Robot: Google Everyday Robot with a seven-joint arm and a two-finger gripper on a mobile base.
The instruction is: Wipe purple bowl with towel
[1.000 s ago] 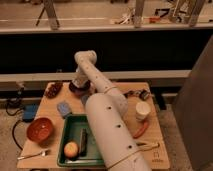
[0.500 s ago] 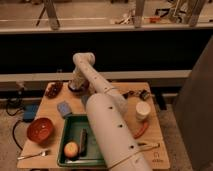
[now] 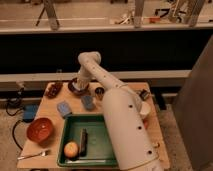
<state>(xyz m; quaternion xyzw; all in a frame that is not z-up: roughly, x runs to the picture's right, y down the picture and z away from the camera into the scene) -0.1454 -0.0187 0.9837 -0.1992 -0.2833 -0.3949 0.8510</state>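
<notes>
My end effector [image 3: 80, 84] sits over the purple bowl [image 3: 77, 88] at upper left, so I think wiping is underway.

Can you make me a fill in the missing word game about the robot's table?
1. The gripper is at the far side of the table, right over the ______ bowl.
2. The round yellow fruit lies inside the ______ tray.
3. The orange-red bowl sits near the table's ______ edge.
4. Just in front of that bowl lies a metal ______.

Missing words: purple; green; left; fork
</notes>
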